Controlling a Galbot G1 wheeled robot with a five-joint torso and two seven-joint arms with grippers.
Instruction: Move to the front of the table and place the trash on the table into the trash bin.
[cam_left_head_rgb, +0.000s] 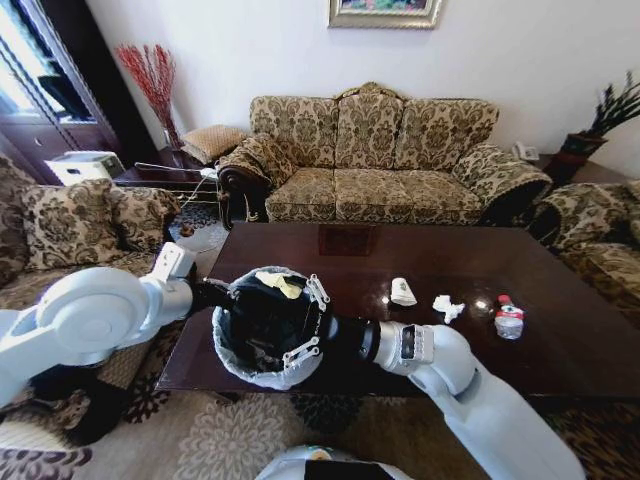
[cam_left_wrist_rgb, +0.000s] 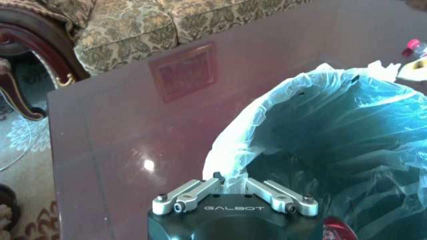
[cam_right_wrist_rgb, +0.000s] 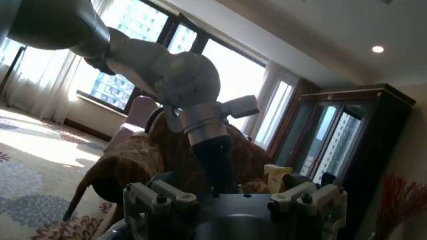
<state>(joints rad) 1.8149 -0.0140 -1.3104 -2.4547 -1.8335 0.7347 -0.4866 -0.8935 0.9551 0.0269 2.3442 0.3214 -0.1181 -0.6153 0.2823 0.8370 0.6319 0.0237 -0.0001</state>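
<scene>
Cup (cam_left_head_rgb: 402, 292), tissue (cam_left_head_rgb: 446, 307), bottle (cam_left_head_rgb: 509, 318) beyond bin (cam_left_head_rgb: 262, 345)

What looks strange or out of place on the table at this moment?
The trash bin is not on the floor: the left gripper grips its bag-lined rim at the table's front edge. The right gripper reaches over the bin. A cup, tissue and bottle lie on the table.

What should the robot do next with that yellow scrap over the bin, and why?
Probably keep the right gripper open and let it fall. Its fingers don't hold the yellowish scrap at the open mouth of the bin, which the left gripper grips by the bag-lined rim at the table edge. The scrap should drop straight in. A cup, tissue and bottle still wait.
</scene>
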